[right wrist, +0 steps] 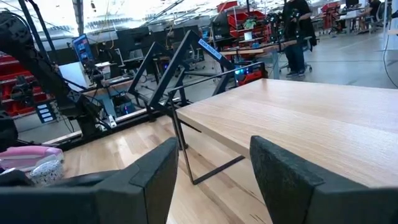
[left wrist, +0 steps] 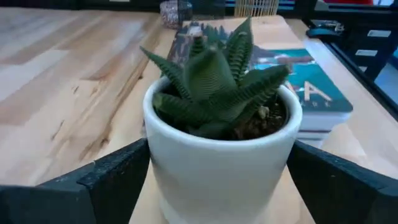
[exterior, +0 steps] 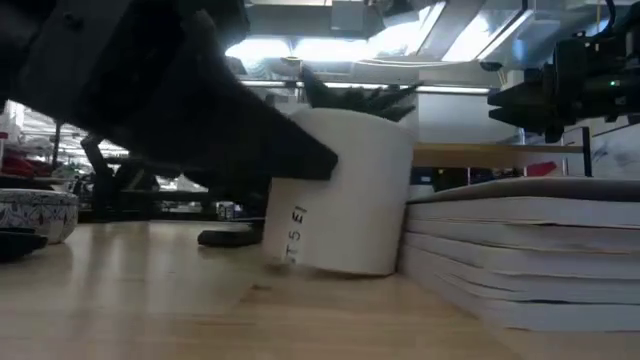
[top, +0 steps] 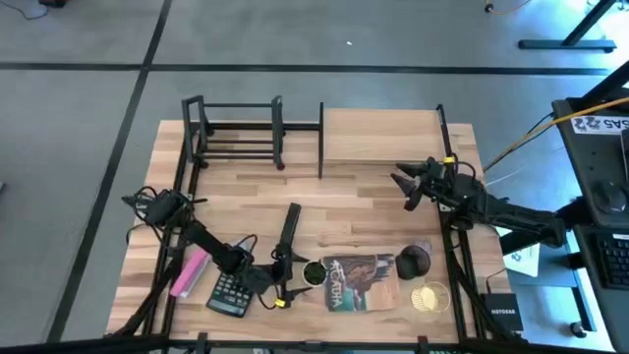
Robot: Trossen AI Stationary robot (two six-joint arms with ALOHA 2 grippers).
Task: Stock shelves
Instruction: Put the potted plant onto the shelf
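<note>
Butcher-block tabletop point(top: 373, 202): wooden shelf point(top: 383, 133) and black rack point(top: 236, 128) stand along its far edge. Left gripper point(left wrist: 217, 180), near the front edge, brackets the succulent pot point(left wrist: 221, 155), fingers point(left wrist: 115, 177) beside its walls; whether they are clenched cannot be told. Judgement: confirm a firm grip, then lift level clear of the books point(top: 359, 280); right gripper point(right wrist: 211, 168) waits with fingers apart by the shelf.

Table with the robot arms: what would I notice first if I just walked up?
Probably the little spiky green plant in its white pot, at the table's near edge beside a stack of books; the left gripper has a finger on each side of the pot. Next, the right gripper hangs open in the air by the wooden shelf at the far edge, with the black rack next to that.
</note>
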